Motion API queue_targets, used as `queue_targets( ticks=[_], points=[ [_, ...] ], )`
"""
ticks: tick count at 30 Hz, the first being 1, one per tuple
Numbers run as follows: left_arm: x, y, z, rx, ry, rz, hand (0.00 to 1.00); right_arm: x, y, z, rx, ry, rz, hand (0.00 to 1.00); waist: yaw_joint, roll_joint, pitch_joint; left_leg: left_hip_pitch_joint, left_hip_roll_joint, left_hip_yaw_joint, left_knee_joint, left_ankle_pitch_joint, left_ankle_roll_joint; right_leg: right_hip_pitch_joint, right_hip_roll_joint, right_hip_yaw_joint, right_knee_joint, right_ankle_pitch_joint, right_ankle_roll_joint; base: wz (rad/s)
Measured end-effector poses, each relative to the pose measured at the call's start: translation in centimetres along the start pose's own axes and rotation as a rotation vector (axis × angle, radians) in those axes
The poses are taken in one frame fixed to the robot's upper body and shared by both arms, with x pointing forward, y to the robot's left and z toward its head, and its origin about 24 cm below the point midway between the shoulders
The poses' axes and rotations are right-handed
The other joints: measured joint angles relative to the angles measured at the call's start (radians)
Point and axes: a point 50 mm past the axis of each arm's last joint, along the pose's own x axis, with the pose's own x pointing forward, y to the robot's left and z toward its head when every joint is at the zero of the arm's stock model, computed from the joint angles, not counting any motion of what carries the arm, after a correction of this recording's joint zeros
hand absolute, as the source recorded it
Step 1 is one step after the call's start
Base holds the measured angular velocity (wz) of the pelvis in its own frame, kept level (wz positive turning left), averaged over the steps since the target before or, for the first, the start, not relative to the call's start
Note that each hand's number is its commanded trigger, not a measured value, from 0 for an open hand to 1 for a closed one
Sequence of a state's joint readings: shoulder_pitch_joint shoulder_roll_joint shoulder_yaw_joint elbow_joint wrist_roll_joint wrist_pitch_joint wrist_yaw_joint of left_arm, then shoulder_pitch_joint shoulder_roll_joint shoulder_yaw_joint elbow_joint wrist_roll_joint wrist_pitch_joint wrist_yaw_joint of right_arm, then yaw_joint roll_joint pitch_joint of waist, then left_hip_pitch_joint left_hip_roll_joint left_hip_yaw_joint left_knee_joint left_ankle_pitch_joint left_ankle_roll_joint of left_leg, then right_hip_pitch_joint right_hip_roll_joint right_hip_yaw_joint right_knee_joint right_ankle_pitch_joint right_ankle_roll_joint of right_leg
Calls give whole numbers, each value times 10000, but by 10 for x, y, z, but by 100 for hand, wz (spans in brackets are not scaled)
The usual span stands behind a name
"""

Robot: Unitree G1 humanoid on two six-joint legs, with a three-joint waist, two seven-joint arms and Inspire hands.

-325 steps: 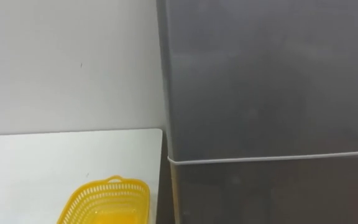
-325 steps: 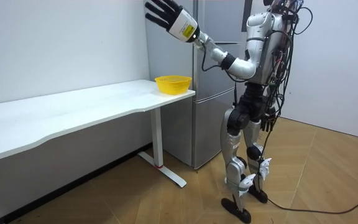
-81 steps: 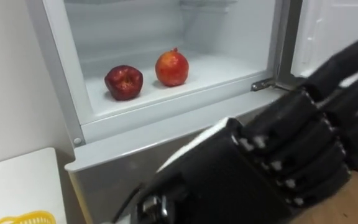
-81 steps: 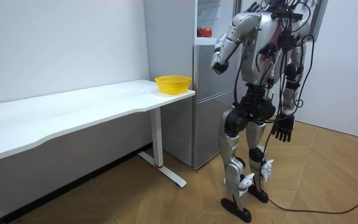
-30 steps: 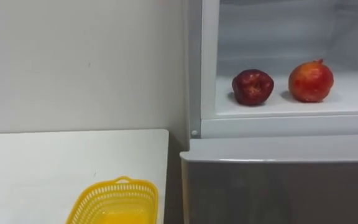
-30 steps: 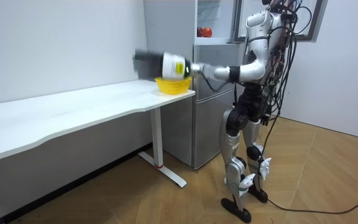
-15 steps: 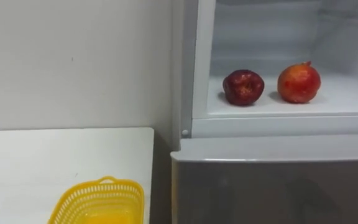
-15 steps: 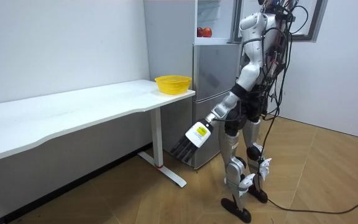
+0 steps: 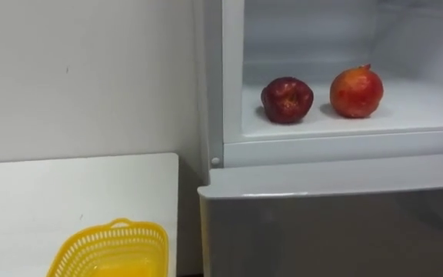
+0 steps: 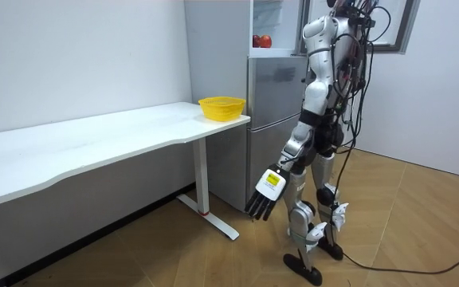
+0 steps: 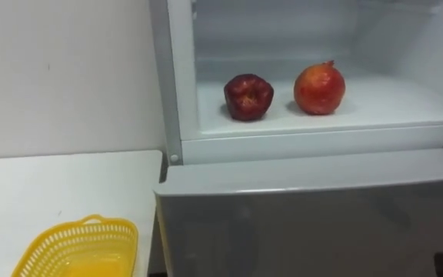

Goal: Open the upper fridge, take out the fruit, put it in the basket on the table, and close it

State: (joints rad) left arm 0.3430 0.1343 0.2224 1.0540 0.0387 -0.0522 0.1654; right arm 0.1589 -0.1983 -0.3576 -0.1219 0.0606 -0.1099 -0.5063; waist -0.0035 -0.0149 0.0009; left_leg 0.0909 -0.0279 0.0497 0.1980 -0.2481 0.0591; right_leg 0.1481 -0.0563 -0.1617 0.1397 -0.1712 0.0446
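In the left eye view, the fridge (image 9: 337,231) is standing with its upper compartment open, and its lower door is showing as a smooth, flat grey panel. On the white shelf (image 9: 421,108) inside, a dark red apple (image 9: 287,100) with a dimpled top is sitting left of a rounder, orange-red pomegranate (image 9: 356,91) with a small crown. The two are lying near each other but apart. Left of the fridge, a smooth white table (image 9: 52,192) is reaching to the wall. A yellow plastic basket (image 9: 110,250) of open mesh is sitting on its near right part.

In the room view, the robot is standing upright just before the fridge, facing it, with the table on its left. Its left hand (image 10: 265,195) is hanging low beside its leg, fingers straight and spread, holding nothing.

The right eye view is showing both fruits resting on the shelf, the apple on the left, and the basket at the lower left.
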Motion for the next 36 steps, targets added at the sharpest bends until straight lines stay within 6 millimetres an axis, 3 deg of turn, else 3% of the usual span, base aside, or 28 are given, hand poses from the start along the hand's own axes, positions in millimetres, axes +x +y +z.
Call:
queue_targets(
  ticks=[3,6,8,13,17,24,36],
  points=[
    [2,-5,6,467,-126,-396,0,2,9,22,134,-1046,273,0,1,-1,14,-88,3,73,42,1,1,-116,12,228,37,0,0,-9],
    [3,-8,6,522,-27,-685,0,1,11,27,26,-1299,424,0,30,-19,70,-111,6,177,45,2,2,-208,10,252,93,0,0,-11],
    [3,-9,6,528,3,-864,0,2,11,42,-156,-2094,553,0,20,45,44,-143,21,229,22,3,4,-291,14,260,134,0,0,-10],
    [3,-9,7,649,-30,-1137,0,0,16,84,-79,-4149,1051,0,47,-24,6,-171,81,290,-5,8,-7,-349,60,252,133,2,-3,-2],
    [3,-10,6,770,0,-1197,0,-11,29,100,228,-4949,2113,0,118,-184,-21,-95,133,304,4,22,-31,-274,79,238,131,2,-4,1],
    [3,-9,-2,854,304,-1217,0,-12,37,113,651,-5750,2758,0,120,-327,22,-84,149,284,14,21,-30,-230,59,233,119,3,-4,1],
    [4,-16,6,1566,150,-1610,0,-17,50,118,495,-6146,3530,0,167,-333,57,-118,135,208,6,21,-31,-218,67,154,120,3,-4,2]
  ],
)
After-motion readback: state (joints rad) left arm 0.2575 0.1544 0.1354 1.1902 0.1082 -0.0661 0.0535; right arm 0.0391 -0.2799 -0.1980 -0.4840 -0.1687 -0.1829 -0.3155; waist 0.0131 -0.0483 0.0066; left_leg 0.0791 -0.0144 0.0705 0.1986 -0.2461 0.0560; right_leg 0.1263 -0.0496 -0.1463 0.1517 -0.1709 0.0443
